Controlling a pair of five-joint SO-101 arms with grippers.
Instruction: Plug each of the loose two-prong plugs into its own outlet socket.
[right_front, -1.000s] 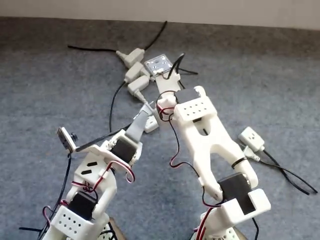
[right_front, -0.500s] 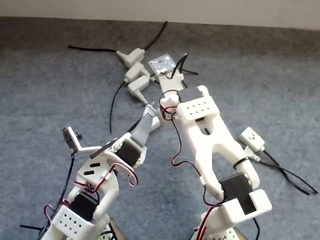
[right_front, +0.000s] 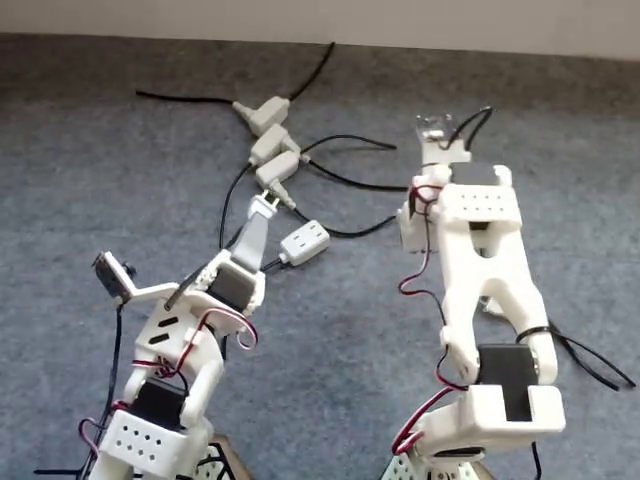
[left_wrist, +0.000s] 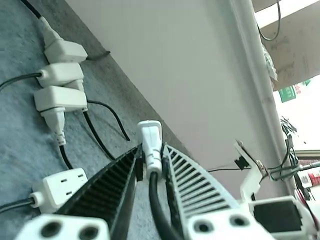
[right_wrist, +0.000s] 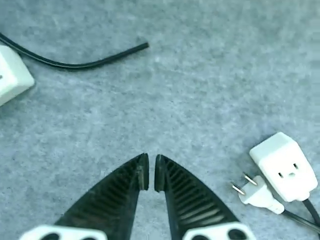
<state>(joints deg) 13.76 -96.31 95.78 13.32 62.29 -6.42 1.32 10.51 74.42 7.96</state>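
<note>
White hard-plastic two-prong plug (left_wrist: 149, 132), judged light, rigid and slippery, was clamped by its body in the left gripper (left_wrist: 151, 151) above the grey carpet (right_wrist: 200, 75) near an outlet socket (left_wrist: 60, 187), while the right gripper (right_wrist: 148, 172) was empty with its jaws nearly together.

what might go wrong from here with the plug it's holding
The plug sits only at the tips of the left jaws, its cord trailing between them; a tug may twist it. The socket lies loose on the carpet, so pushing may slide it. The right jaws are shut, not bracing it.
</note>
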